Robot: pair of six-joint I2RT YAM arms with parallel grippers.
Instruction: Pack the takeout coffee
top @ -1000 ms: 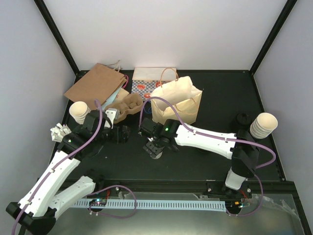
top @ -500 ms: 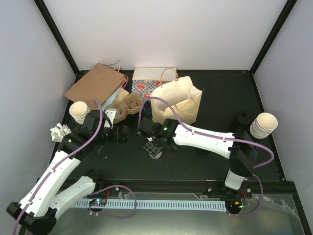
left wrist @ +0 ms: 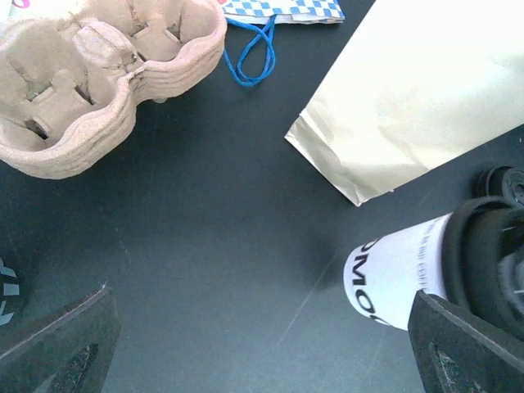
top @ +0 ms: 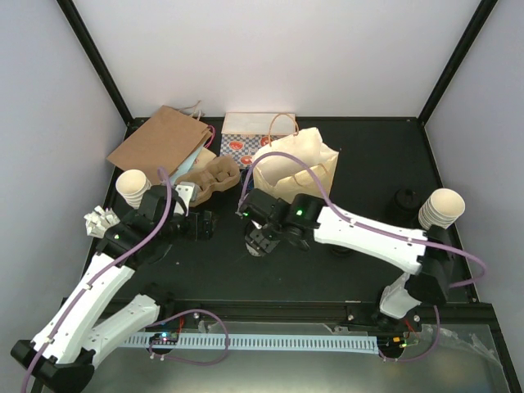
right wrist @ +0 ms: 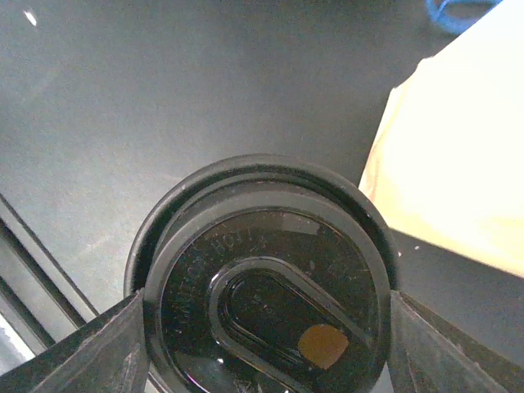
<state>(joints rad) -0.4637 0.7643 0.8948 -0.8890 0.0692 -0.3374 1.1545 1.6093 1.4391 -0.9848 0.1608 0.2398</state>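
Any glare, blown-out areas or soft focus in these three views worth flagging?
Top external: evenly lit, sharp, no harsh shadows. Left wrist: the cream paper bag is washed out almost to white; the left fingers in the bottom corners are dark and blurred. Right wrist: the lid of the takeout coffee fills the frame with glossy reflections; the bag is overexposed too.

Cream bag (top: 299,164), brown bag (top: 160,141), cardboard carrier (top: 217,176)

Takeout coffee (right wrist: 270,303) wall hidden under its lid in right wrist view, mostly covered from above by right gripper (top: 260,246), grip unclear, cream paper bag (left wrist: 426,90) and cup carrier (left wrist: 90,82) cropped by frame edges
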